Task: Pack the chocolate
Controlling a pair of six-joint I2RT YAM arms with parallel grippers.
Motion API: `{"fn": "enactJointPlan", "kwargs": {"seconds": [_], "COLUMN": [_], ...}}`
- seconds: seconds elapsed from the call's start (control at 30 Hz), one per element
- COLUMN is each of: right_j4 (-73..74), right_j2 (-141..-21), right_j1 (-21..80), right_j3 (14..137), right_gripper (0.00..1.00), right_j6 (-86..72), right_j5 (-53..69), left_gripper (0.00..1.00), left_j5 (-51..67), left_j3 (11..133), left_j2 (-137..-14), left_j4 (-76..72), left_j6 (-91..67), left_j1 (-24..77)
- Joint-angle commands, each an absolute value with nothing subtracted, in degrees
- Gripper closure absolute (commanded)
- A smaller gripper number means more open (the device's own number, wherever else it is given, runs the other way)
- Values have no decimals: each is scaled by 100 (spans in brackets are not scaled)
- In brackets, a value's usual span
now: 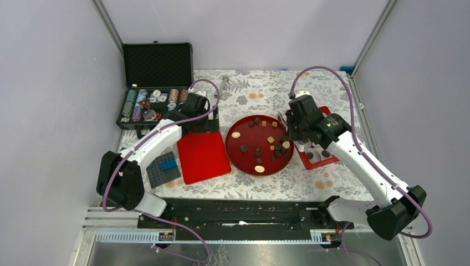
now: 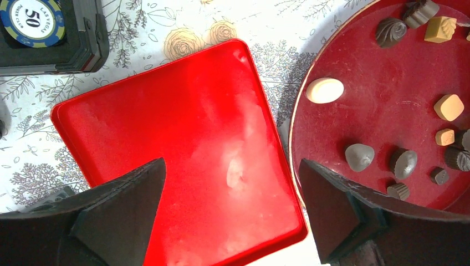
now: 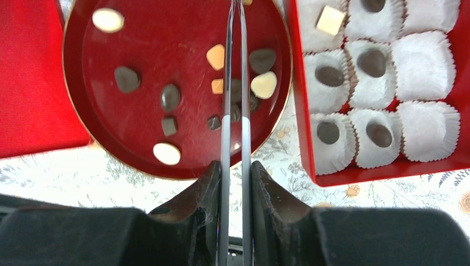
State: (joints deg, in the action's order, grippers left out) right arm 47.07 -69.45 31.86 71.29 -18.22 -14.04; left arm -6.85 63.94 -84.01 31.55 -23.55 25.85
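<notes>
Red round plate (image 1: 233, 152) sits at the centre of the desk (image 1: 310, 188), on a floral cloth. The chocolate (image 3: 127, 78) lies in two places.

1. Most pieces lie loose and scattered on the plate. They are dark brown, tan and cream, in round, oval and square shapes.
2. Further pieces sit in the box (image 3: 388, 170), a red tray of white paper cups just right of the plate. In the right wrist view six cups hold one piece each: five dark and one tan square.

Right jaws: closed on the tweezers (image 3: 225, 138), clamping the two metal blades between the fingers. The blades run out over the right part of the plate, almost parallel, with a narrow gap between them. The tips lie at the frame edge, and whether they hold a piece cannot be told.

Left jaws: wide open, above the lid (image 2: 183, 138). The lid is a flat red square lying just left of the plate, with its edge against the plate's rim.

A black case (image 1: 158, 66) of poker chips (image 1: 149, 102) stands open at the far left. A studded brick plate (image 1: 163, 169), dark grey with blue bricks on it, lies at the near left beside the lid.
</notes>
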Motion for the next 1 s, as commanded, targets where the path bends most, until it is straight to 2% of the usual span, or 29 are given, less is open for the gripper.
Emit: {"fn": "enactJointPlan", "kwargs": {"seconds": [0.0, 0.17, 0.4, 0.97], "right_j4": [5021, 5094, 5301, 5282], "right_j2": [-6914, -6801, -6781, -6805], "right_j1": [3614, 4058, 4543, 4798], "right_j3": [7019, 6803, 6531, 6228], "right_gripper": [77, 70, 65, 56], "right_j6": [-1867, -1960, -2134, -2300], "right_j5": [-1242, -800, -525, -332], "left_gripper": [1, 1, 1, 1], "left_j5": [-949, -1028, -1022, -899], "left_j3": [6446, 6395, 6308, 6311], "left_j2": [-8172, -8116, -8100, -8223], "left_j4": [3021, 3057, 3058, 2962], "left_j6": [-2250, -2258, -2344, -2347], "left_j1": [2558, 2558, 2558, 2558]}}
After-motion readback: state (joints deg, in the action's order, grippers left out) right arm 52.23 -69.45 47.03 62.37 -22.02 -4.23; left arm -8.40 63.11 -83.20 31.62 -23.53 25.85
